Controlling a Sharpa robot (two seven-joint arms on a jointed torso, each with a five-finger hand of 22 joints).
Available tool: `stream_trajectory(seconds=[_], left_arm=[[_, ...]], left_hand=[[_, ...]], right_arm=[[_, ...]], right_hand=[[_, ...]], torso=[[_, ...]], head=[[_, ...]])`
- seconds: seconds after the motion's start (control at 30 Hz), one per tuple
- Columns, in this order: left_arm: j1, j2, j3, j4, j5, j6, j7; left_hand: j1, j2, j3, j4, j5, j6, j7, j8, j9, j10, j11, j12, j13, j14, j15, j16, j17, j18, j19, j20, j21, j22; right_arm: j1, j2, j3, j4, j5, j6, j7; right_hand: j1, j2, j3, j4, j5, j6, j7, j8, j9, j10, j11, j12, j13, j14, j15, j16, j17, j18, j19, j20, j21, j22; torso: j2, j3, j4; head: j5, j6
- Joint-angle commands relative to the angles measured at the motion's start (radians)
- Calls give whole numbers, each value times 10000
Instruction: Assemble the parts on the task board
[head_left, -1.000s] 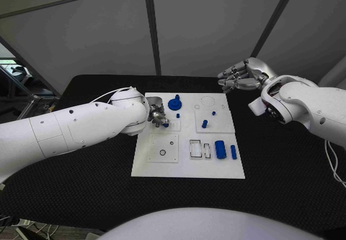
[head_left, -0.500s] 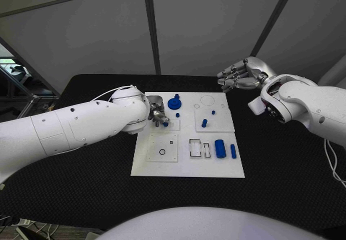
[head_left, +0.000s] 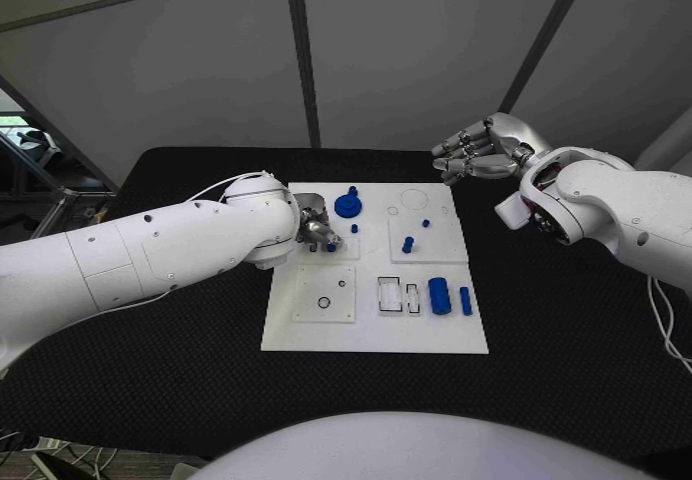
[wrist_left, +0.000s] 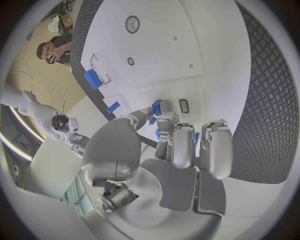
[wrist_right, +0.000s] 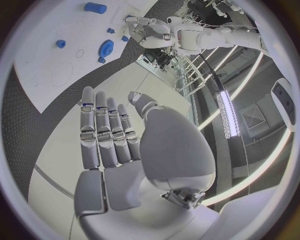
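The white task board (head_left: 378, 330) lies in the middle of the black table. My left hand (head_left: 319, 236) hovers low over the board's far left square and pinches a small blue part (wrist_left: 156, 107) between thumb and finger, close to a dark slot (wrist_left: 184, 105). A blue gear-shaped part (head_left: 349, 207) stands just beyond it. Blue pegs (head_left: 408, 243) stand in the right square. A thick blue cylinder (head_left: 440, 296) and a thin blue bar (head_left: 466, 300) lie at the board's right edge. My right hand (head_left: 476, 150) is raised past the board's far right corner, fingers apart, holding nothing.
The near left square carries a small dark ring (head_left: 325, 303), with rectangular slots (head_left: 392, 296) next to it. A round recess (head_left: 414, 200) sits at the board's far edge. Black table surface (head_left: 173, 370) surrounds the board. My left forearm (head_left: 144, 255) spans the table's left side.
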Motion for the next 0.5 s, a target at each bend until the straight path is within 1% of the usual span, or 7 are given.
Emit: stream_trajectory(seconds=[0.03,0.23,0.3,0.5], left_arm=[[3,27,-8,-53,134,322,-17],[6,51,-6,-138,136,319,-21],[8,55,-6,-166,136,287,-18],[12,63,-4,-241,136,143,-9]], left_hand=[[-91,58,-341,99,-34,79,-3,-56,-15,17,53,50,21,751,-41,-57,1781,-325,360,-89,48,1003],[-25,158,-682,171,-21,121,-19,-72,-20,33,42,76,43,753,-49,-57,1785,-327,365,-97,54,1020],[-21,165,-699,176,-20,123,-20,-73,-21,33,41,76,42,753,-50,-57,1785,-326,365,-97,54,1020],[-9,245,-1048,308,-16,137,-17,-105,-31,16,42,58,17,754,-53,-61,1787,-320,350,-100,31,993]], right_arm=[[19,-5,8,24,-140,154,-11],[18,-8,8,0,-151,157,-10],[18,-7,8,-4,-152,156,-11],[18,2,8,-17,-154,138,-14]], right_hand=[[-139,-13,-27,21,53,-83,37,-4,-13,-100,3,-53,-14,-107,53,-45,-22,92,-49,64,-96,-26],[-143,-14,-31,22,56,-111,49,-7,-17,-134,16,-60,-15,-146,67,-46,-34,90,-70,75,-125,-43],[-143,-14,-31,22,56,-113,50,-7,-18,-137,17,-61,-15,-150,68,-46,-35,90,-72,76,-128,-44],[-167,-15,-46,36,53,-150,68,-9,-22,-184,38,-69,-15,-198,89,-46,-51,86,-97,96,-166,-66]], torso=[[-7,-4,27],[-5,-11,26],[-5,-8,26],[-6,-8,25]], head=[[-36,-31],[-24,-30],[-29,-37],[-24,-28]])
